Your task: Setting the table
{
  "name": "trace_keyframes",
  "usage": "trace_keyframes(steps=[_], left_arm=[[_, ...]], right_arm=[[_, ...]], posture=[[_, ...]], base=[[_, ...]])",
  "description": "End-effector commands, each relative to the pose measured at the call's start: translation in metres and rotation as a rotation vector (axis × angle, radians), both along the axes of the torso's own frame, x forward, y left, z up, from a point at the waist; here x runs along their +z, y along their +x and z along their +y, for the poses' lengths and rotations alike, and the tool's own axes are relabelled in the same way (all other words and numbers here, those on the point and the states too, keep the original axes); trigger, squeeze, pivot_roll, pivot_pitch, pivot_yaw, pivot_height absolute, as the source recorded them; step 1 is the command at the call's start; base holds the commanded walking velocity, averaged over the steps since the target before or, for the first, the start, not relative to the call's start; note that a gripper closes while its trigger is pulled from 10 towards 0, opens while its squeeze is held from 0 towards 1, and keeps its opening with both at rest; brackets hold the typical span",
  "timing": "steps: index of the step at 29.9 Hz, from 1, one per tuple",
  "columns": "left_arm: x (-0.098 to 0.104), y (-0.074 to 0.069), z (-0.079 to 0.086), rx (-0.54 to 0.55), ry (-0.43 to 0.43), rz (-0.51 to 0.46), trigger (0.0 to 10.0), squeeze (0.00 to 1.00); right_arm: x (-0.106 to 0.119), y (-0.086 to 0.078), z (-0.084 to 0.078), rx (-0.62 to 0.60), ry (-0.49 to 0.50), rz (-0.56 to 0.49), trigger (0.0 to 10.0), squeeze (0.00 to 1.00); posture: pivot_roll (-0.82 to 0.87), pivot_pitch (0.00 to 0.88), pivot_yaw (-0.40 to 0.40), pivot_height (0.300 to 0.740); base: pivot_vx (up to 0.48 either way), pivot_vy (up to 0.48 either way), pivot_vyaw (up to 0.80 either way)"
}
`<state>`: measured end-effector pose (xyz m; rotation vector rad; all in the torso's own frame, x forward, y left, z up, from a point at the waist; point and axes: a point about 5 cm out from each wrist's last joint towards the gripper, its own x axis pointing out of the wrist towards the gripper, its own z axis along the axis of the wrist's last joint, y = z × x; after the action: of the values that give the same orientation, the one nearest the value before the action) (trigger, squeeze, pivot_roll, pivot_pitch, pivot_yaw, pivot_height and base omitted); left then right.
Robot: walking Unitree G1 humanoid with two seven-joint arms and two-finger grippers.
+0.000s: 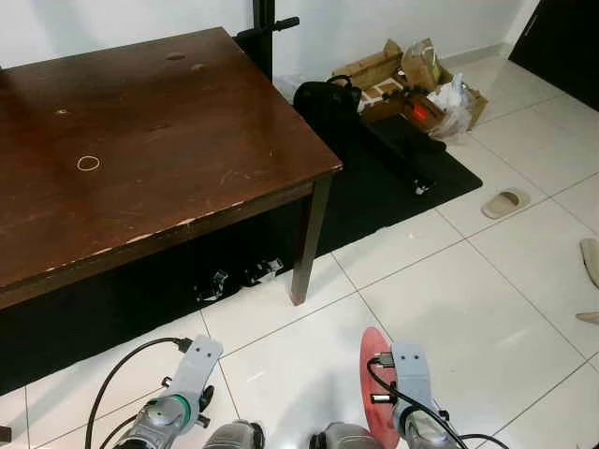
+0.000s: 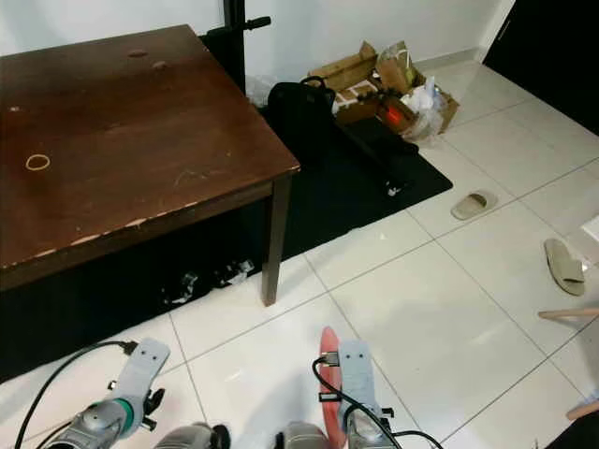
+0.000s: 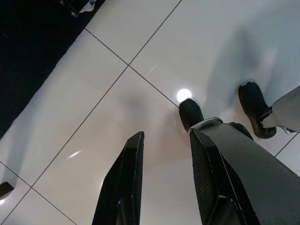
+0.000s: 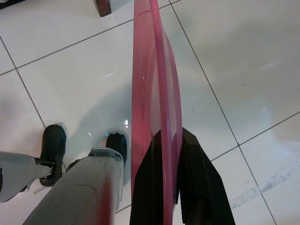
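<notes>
Table (image 1: pixel 140 140) fills the frame's upper left; my right gripper (image 4: pixel 180 154), jaws clamping a red plate (image 4: pixel 152 84) edge-on, hangs lower right; left gripper (image 3: pixel 164 154) jaws open, empty.

A home, lived-in room. White tiled floor (image 1: pixel 449 309); worn dark wooden table (image 1: pixel 140 140) on black rug (image 1: pixel 374 187). Beyond the table's far corner: black bag (image 1: pixel 323 98), cardboard boxes (image 1: pixel 374 70). Slippers (image 1: pixel 505 201) loose right of the rug.

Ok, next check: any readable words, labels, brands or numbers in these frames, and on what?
None can be read.
Cardboard boxes and bags by the wall: any print is too small and blurred to read.
Red plate in the right hand: no text.
Table: no text.
</notes>
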<state>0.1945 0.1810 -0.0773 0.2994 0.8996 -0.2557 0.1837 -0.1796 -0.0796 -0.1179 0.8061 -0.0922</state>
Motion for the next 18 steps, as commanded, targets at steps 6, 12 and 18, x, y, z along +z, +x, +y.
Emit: trace_keyframes(steps=[6,12,18], left_arm=[[-0.0017,-0.0030,-0.0012,-0.008,-0.001,0.012,10.0,0.00],[-0.0016,-0.0026,-0.0014,-0.005,-0.003,0.012,10.0,0.00],[-0.0013,-0.0018,-0.0025,-0.007,-0.004,0.011,10.0,0.00]], right_arm=[[-0.0018,-0.0038,-0.0007,-0.013,-0.002,0.010,10.0,0.00],[-0.0018,-0.0036,-0.0005,-0.011,-0.002,0.010,10.0,0.00],[-0.0017,-0.0035,-0.0004,-0.008,-0.003,0.010,10.0,0.00]], posture=[[-0.09,0.000,0.036,0.740],[-0.09,0.000,0.034,0.740],[-0.09,0.000,0.033,0.740]], base=[[0.000,0.000,0.00],[0.000,0.000,0.00],[0.000,0.000,0.00]])
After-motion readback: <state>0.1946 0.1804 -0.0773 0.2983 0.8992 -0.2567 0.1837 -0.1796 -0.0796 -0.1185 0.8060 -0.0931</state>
